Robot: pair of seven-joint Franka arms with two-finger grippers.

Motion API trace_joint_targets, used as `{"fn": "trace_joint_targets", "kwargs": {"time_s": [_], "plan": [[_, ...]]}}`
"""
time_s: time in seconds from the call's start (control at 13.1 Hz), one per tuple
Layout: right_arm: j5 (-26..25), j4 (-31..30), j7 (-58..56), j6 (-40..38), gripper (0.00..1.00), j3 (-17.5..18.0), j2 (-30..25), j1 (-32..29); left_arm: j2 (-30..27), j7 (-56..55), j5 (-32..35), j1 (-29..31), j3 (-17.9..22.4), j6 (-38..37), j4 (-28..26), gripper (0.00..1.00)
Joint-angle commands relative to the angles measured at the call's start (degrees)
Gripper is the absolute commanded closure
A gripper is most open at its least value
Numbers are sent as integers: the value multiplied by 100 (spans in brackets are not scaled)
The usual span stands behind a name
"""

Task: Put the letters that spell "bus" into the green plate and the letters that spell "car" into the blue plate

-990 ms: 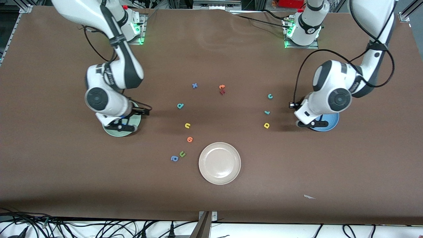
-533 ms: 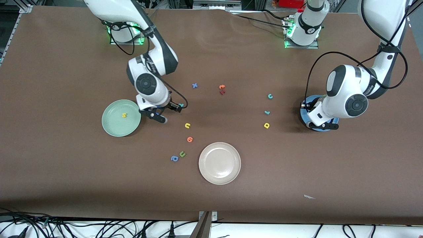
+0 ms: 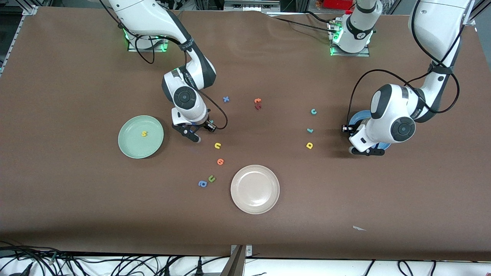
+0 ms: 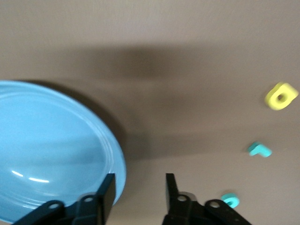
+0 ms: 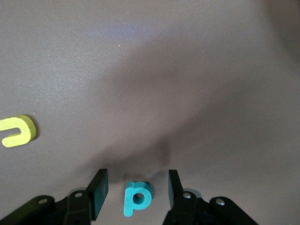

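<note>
My right gripper [image 5: 136,185] hangs low over the teal "b" [image 5: 137,198], fingers half spread with the letter lying between them, not yet pinched; it sits between the green plate [image 3: 126,145] and the yellow "u" [image 3: 218,145], just beside the latter. The yellow "s" [image 3: 144,133] already lies in the green plate. My left gripper [image 4: 138,192] hovers at the rim of the blue plate [image 4: 42,140], fingers partly open and empty, with the teal "c" [image 3: 313,111], pale-teal "r" [image 3: 310,130] and yellow "a" [image 3: 309,145] on the table near that plate, toward the green plate. The "b" looks light, soft and foam-like, likely to skid, so I judge it best squeezed gently across its straight stem and bowl, fingertips close to the tabletop
</note>
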Motion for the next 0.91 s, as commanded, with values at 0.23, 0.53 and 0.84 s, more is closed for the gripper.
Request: {"fn": "trace_joint_targets", "kwargs": {"time_s": [0.23, 0.53, 0.84], "plan": [[70, -176, 105, 112, 42, 69, -61, 58, 29, -879, -509, -577, 12, 118, 364, 1], [70, -176, 395, 130, 43, 166, -52, 58, 336, -1853, -545, -1051, 13, 1136, 268, 1], [61, -176, 377, 165, 69, 166, 9, 76, 749, -2478, -493, -1184, 21, 2033, 277, 6]]}}
